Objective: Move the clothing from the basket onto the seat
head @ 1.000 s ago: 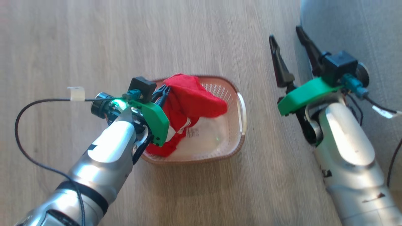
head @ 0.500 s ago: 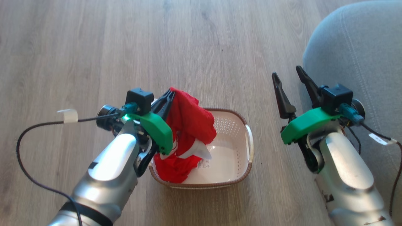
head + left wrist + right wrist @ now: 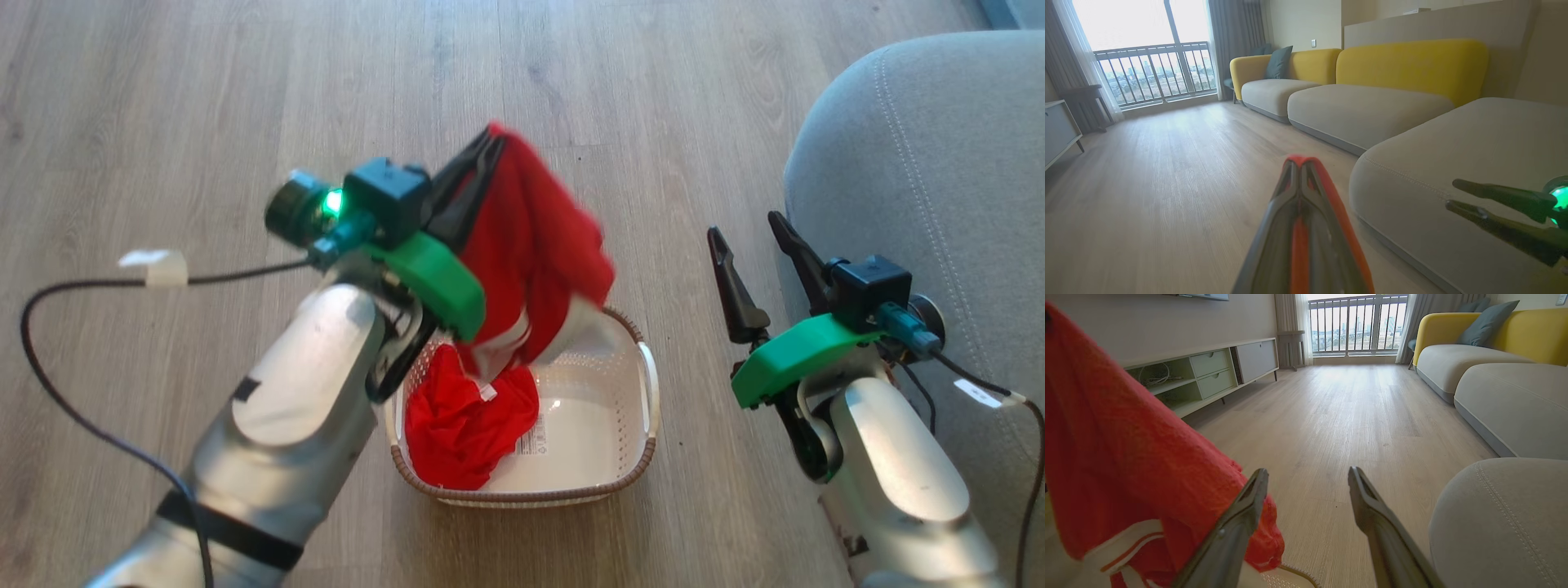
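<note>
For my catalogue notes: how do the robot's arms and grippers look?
Both forearms are glossy silver-grey shells. The left gripper and right gripper each have two long dark tapered fingers on a bright green bracket. A black cable with a white tag leaves the left wrist.

HEAD: you look steeply down from close above the basket [image 3: 647, 408] on the floor [image 3: 163, 98] | LEFT WRIST: low, level, facing the yellow sofa [image 3: 1408, 65] | RIGHT WRIST: low, level, facing the window [image 3: 1357, 324] | SHARED: all three catch the seat [image 3: 939, 163] and the clothing [image 3: 531, 237]
</note>
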You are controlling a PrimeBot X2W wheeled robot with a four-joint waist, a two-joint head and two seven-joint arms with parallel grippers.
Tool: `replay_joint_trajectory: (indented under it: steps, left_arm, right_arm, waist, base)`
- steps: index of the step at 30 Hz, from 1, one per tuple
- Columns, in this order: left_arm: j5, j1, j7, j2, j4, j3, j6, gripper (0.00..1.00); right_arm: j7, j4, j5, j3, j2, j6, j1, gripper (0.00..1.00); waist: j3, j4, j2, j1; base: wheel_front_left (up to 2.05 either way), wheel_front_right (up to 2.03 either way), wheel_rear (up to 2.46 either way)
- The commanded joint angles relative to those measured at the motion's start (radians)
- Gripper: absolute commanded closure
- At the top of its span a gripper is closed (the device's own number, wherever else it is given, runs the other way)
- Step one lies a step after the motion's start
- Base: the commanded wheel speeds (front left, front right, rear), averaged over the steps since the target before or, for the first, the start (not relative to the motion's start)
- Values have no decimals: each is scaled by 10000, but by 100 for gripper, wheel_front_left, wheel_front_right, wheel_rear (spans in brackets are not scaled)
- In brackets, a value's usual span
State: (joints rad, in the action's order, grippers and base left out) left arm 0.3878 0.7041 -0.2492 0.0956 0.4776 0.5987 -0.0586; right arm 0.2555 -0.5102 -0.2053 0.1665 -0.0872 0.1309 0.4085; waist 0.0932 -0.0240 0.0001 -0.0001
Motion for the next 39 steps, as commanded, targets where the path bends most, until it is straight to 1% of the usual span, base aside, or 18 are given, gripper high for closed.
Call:
replay_joint_trajectory:
  steps: [1,10,13,16,20,24,28,32,35,39]
  left_arm:
    - [-75,812,-126,108,-560,-443,-22,100]
    - [-290,1142,-107,18,-1195,-185,16,100]
    - [-298,1139,-70,-31,-1306,-52,26,100]
    - [-467,1179,-67,-3,-1404,114,62,100]
    - [-581,1137,-77,-47,-1503,307,108,100]
    - [-546,1080,-87,-149,-1578,521,67,100]
    - [-476,1076,-96,-252,-1635,770,-6,100]
    - [-362,1071,-103,-338,-1639,1070,-96,100]
    - [-272,1050,-108,-383,-1628,1320,-152,100]
    - [-143,1012,-114,-418,-1623,1600,-200,100]
  right_arm:
    - [63,313,-71,152,78,-2,107,0]
    - [63,380,-68,360,109,-2,138,0]
    - [63,632,-136,885,25,-2,338,0]
    - [63,906,-375,1827,-132,-2,666,0]
    - [63,836,-715,2816,-480,-2,1358,0]
    - [63,136,-1077,3815,-590,-2,2161,0]
    - [-5,-771,-1575,5118,-448,-2,2966,0]
    - [-2,-1560,-2164,6171,-316,-2,3730,0]
    - [19,-2054,-2502,6733,-275,-2,4213,0]
    - [45,-2653,-2800,7075,-212,-2,4675,0]
  waist:
    - [8,-5,-1,1]
    - [39,-36,-1,1]
    - [86,-46,-1,1]
    - [128,-43,-1,1]
    - [145,9,-1,1]
    - [120,133,-1,1]
    - [109,328,-1,1]
    - [103,595,-1,1]
    - [98,796,-1,1]
    - [123,1032,-1,1]
  base:
    - [0,0,0]
    - [0,0,0]
    - [0,0,0]
    - [0,0,0]
    - [0,0,0]
    - [0,0,0]
    - [0,0,0]
    - [0,0,0]
    - [0,0,0]
    - [0,0,0]
